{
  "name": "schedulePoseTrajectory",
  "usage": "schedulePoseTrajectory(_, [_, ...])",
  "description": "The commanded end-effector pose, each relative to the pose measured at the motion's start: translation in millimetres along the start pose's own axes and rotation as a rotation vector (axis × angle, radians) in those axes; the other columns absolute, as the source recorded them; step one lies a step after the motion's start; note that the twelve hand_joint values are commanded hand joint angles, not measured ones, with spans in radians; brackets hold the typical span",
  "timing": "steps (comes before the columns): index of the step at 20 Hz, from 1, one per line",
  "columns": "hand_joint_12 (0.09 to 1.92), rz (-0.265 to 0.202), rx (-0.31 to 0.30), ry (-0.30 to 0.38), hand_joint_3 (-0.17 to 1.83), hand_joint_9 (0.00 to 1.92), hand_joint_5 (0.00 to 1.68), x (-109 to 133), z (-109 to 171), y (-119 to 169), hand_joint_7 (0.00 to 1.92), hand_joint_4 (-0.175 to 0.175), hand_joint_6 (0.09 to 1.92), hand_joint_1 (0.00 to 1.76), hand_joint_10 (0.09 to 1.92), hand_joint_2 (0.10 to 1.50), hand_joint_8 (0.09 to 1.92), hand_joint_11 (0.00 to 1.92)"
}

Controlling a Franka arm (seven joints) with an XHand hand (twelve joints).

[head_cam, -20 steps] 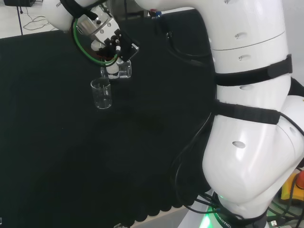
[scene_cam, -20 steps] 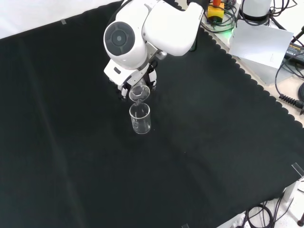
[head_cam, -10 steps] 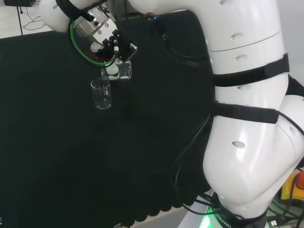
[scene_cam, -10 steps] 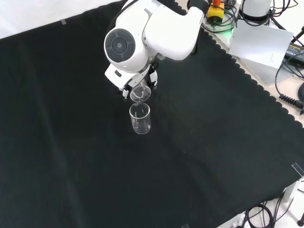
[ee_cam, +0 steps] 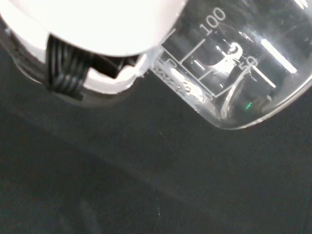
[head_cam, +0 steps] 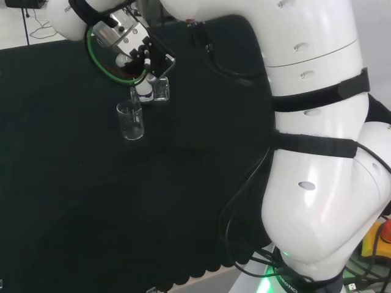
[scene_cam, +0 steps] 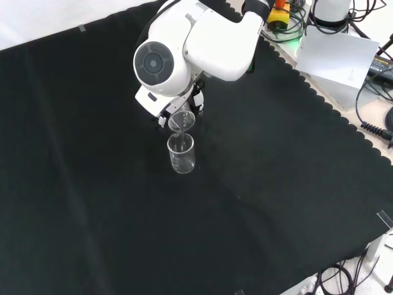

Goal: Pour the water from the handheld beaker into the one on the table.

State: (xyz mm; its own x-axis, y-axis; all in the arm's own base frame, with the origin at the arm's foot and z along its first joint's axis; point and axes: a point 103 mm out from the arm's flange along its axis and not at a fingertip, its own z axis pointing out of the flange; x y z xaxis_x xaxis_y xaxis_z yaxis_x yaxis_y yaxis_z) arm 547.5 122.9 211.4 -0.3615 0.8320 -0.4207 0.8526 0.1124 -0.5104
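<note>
A clear glass beaker (head_cam: 131, 121) stands upright on the black cloth (head_cam: 73, 201); the front view shows it too (scene_cam: 182, 153). Just above it the hand (head_cam: 148, 61) is shut on a second clear beaker (head_cam: 160, 89), tipped over with its lip towards the standing one. From the front that held beaker (scene_cam: 182, 121) shows its open mouth right over the standing beaker's rim, under the arm's white link (scene_cam: 184, 43). The wrist view has the held beaker (ee_cam: 234, 63) close up beside a white part of the hand (ee_cam: 92, 39). I cannot tell how much water is in either.
The cloth's scalloped edge (scene_cam: 319, 92) runs along the right of the front view, with a white sheet (scene_cam: 334, 58), cables and gear beyond it. The arm's big white links (head_cam: 317, 152) take up the right of the head view.
The hand and its beaker have stayed almost in place in the head view, tipping a little further. The standing beaker has not moved.
</note>
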Motion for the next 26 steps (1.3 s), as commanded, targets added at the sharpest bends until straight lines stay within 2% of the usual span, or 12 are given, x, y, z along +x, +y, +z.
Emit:
schedulePoseTrajectory(1, [0.87, 0.001, 0.016, -0.016, 0.75, 1.29, 1.2, 1.9, -0.7, 0.2, 1.44, 0.047, 0.84, 1.15, 0.68, 0.64, 0.77, 1.16])
schedulePoseTrajectory(26, [0.87, 0.002, 0.067, -0.068, 0.76, 1.29, 1.2, 13.2, -12.4, 5.8, 1.43, 0.043, 0.85, 1.15, 0.69, 0.64, 0.79, 1.16])
